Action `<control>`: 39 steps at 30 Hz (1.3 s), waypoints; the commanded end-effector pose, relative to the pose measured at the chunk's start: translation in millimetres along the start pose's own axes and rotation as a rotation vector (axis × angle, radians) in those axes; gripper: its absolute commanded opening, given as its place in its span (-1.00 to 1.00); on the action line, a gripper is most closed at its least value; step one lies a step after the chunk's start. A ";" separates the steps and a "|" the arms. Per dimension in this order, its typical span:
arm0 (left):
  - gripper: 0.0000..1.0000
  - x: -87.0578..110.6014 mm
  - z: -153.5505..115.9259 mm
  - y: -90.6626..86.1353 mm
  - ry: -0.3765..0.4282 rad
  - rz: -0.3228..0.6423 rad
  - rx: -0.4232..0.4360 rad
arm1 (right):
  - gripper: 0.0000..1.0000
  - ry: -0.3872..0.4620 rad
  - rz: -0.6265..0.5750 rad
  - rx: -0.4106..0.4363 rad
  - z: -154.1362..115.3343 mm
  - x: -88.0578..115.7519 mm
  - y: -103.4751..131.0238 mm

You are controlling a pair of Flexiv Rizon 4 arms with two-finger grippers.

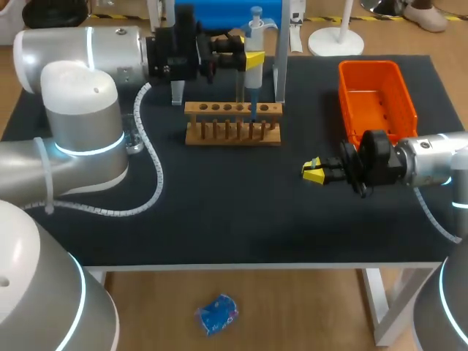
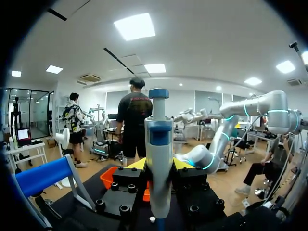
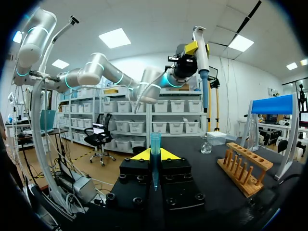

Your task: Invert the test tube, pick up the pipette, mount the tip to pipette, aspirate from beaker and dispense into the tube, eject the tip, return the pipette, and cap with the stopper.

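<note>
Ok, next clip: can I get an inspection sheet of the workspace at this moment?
Surface: dark table mat, no spills seen.
Job's things: pipette held upright over the wooden tube rack; blue pipette tip held out in front of the rack; beaker on the mat beyond the rack; test tube and stopper not made out.
Clutter: orange bin by the right arm; blue-topped stand behind the rack.
Grippers: left gripper shut on the pipette; right gripper shut on the pipette tip.
Cables: white spiral-wrapped cable hanging in a loop from the left arm above the mat.
Surroundings: nothing seen reaching over the table.
</note>
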State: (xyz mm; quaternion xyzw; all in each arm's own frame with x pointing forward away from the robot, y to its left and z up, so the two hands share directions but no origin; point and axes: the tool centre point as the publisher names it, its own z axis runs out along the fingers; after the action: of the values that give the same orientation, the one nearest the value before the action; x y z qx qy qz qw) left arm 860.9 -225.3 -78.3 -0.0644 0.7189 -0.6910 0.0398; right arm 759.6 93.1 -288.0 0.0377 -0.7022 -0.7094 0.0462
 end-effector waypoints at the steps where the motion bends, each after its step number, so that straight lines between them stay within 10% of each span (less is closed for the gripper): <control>1: -1.00 2.2 -1.5 1.6 -0.012 0.006 0.007 | -1.00 0.001 0.000 0.000 -0.3 -0.1 -0.4; 19: -1.00 2.2 -1.5 1.6 -0.012 0.006 0.007 | -1.00 0.001 0.000 0.000 -0.3 -0.1 -0.4; 39: -1.00 2.2 -1.5 1.6 -0.012 0.006 0.007 | -1.00 0.015 0.034 0.021 57.6 -58.5 -18.2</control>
State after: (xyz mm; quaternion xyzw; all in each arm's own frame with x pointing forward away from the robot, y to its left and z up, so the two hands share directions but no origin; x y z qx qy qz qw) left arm 859.2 -223.6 -79.9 -0.0653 0.7170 -0.6925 0.0451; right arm 801.6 146.4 -302.4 0.0257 -0.7107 -0.7008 0.0561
